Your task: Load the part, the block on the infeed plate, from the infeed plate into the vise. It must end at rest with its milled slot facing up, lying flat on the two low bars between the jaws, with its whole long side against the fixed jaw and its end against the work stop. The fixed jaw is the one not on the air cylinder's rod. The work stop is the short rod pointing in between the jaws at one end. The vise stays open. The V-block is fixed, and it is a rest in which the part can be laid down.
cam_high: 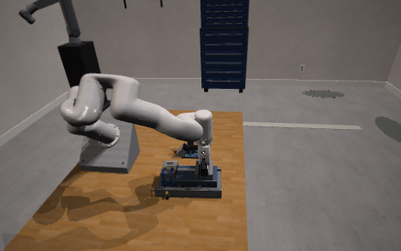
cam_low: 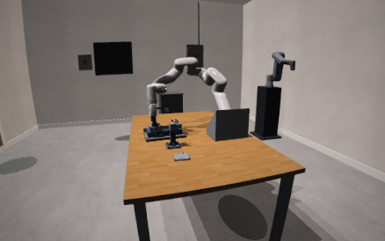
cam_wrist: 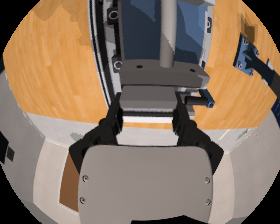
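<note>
My gripper [cam_wrist: 148,101] is shut on the part [cam_wrist: 148,104], a grey block that I hold by its two ends between the two black fingers. In the wrist view the block sits at the near end of the vise [cam_wrist: 157,36], just in front of a grey jaw. The air cylinder's rod [cam_wrist: 168,23] runs away beyond that jaw. In the top view the gripper [cam_high: 202,170] points straight down into the right end of the vise [cam_high: 189,180]. I cannot tell whether the block rests on the low bars. The infeed plate [cam_low: 182,156] lies bare on the table.
The V-block [cam_high: 189,150] stands just behind the vise and shows at the right edge of the wrist view [cam_wrist: 247,56]. The arm's grey base wedge [cam_high: 111,153] stands to the left.
</note>
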Robot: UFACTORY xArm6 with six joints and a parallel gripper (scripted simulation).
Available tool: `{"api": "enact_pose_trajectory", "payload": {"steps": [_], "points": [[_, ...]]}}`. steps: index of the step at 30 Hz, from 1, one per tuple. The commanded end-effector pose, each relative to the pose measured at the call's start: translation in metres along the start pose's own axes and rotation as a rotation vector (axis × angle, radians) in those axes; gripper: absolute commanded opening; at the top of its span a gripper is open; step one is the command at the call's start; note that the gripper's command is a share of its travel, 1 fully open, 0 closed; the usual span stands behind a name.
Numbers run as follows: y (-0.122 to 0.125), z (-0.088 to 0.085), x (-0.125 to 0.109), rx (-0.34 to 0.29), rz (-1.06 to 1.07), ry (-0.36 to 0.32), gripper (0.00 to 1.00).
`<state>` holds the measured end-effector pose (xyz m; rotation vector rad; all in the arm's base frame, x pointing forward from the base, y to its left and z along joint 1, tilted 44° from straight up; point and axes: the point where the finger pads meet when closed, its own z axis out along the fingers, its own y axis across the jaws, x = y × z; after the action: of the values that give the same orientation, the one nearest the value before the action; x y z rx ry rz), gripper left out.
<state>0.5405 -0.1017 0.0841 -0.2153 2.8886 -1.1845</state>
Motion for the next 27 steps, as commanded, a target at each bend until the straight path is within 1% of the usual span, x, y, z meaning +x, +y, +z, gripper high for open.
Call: {"api": "enact_pose_trajectory", "payload": {"steps": [1, 27], "points": [[-0.0004, -0.0016, -0.0013, 0.000, 0.001, -0.004, 0.00], [-0.0004, 0.0008, -0.0013, 0.000, 0.001, -0.004, 0.00]]}}
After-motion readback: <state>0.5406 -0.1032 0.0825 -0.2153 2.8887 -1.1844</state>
